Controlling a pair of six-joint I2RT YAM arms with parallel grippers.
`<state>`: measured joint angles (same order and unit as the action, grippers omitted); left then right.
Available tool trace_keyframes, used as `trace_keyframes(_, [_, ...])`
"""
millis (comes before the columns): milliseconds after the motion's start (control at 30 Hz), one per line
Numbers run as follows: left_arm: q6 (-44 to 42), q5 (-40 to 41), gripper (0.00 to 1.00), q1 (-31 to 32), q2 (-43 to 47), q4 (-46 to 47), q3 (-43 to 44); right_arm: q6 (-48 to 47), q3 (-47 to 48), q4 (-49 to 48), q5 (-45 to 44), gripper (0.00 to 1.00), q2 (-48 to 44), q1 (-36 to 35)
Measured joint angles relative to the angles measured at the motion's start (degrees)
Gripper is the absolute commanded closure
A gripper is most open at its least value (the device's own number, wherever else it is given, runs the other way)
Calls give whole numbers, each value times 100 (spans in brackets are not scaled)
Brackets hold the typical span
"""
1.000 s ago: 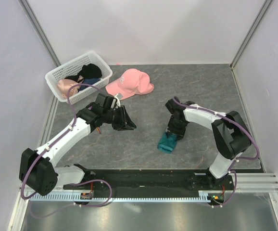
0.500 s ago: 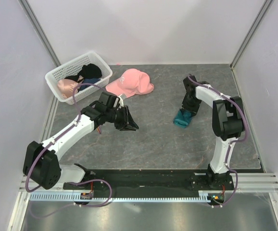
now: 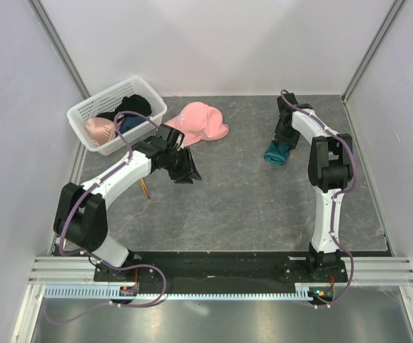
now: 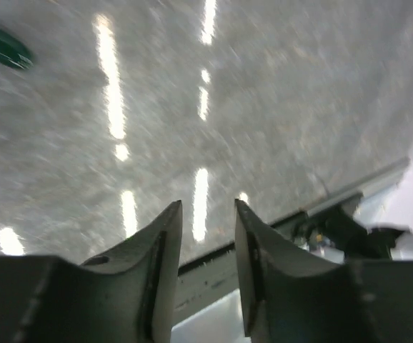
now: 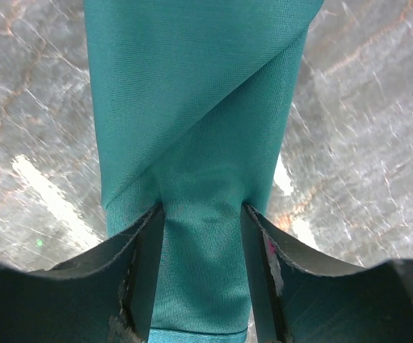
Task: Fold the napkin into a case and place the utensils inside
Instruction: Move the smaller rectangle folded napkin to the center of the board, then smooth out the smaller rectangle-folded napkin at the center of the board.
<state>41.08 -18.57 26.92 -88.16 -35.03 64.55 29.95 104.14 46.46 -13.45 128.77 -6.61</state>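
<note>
Over at the far right of the surface [image 3: 249, 207], is the right tool [image 5: 201, 209] actually gripping the napkin [image 5: 192, 107]?

Reply: nope, folded teal strip sits between its half-open fingers, near end cut off by the frame. can't tell what's inside the folds tbh. left tool [image 4: 206, 204] sits by the pink cap [image 3: 196, 121], smallish gap, nothing in it. its wrist view is pure blur.
</note>
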Motion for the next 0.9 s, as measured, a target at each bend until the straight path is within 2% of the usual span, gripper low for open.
trace_keyframes(167, [-210, 678, 36, -304, -398, -221, 348, 55, 116, 79, 186, 36, 50, 39])
trace_keyframes(300, [-372, 1102, 33, -507, -575, -284, 503, 44, 24, 201, 396, 28, -155, 55])
trace_keyframes(433, [-479, 1416, 35, -699, -831, -317, 549, -109, -96, 369, 616, 29, -658, 44])
trace_keyframes(533, [-542, 1519, 36, -831, -1027, -389, 573, -260, -105, 378, 811, 50, -979, 33])
trace_keyframes(567, [-560, 1534, 37, -868, -1084, -409, 601, -302, -105, 374, 887, 60, -1027, 35])
trace_keyframes(633, [-573, 1543, 37, -927, -1167, -415, 643, -348, -131, 328, 1034, 70, -1036, 35])
trace_keyframes(733, [-579, 1539, 37, -986, -1235, -413, 693, -365, -428, 186, 1287, 77, -1005, 33])
trace_keyframes(833, [-579, 1517, 35, -1036, -1237, -415, 697, -365, -929, 4, 1486, 80, -966, 15])
trace_keyframes(900, [-579, 1491, 28, -1088, -1237, -422, 697, -352, -1283, -116, 1561, 80, -955, 7])
